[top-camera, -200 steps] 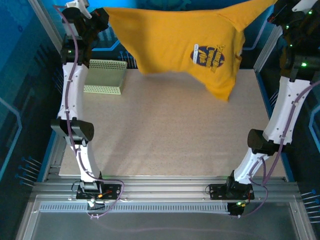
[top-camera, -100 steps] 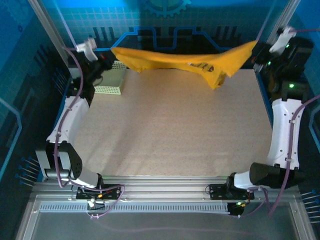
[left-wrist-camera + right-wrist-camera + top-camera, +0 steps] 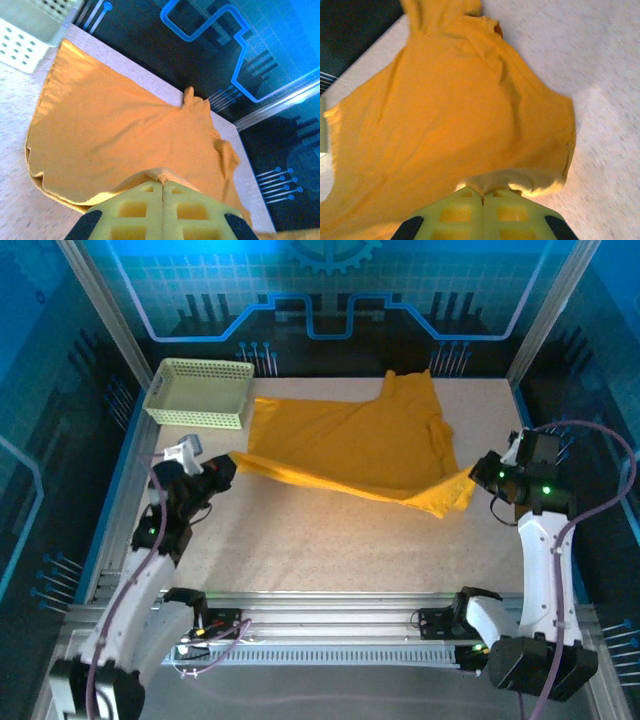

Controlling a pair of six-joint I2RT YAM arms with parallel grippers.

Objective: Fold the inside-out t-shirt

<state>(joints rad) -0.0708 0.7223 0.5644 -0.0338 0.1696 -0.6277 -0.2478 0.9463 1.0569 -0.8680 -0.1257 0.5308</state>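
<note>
Mustard-yellow t-shirt lies spread over the far half of the speckled surface, plain side up. The left claw pinches its near left corner and the right claw its near right corner. A pale mesh basket sits just beside it, far left.

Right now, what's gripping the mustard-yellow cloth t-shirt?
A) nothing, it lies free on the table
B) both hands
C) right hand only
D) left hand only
B: the left hand and the right hand are each shut on a near corner of the mustard-yellow cloth t-shirt, and its far part is spread on the speckled table.
</note>
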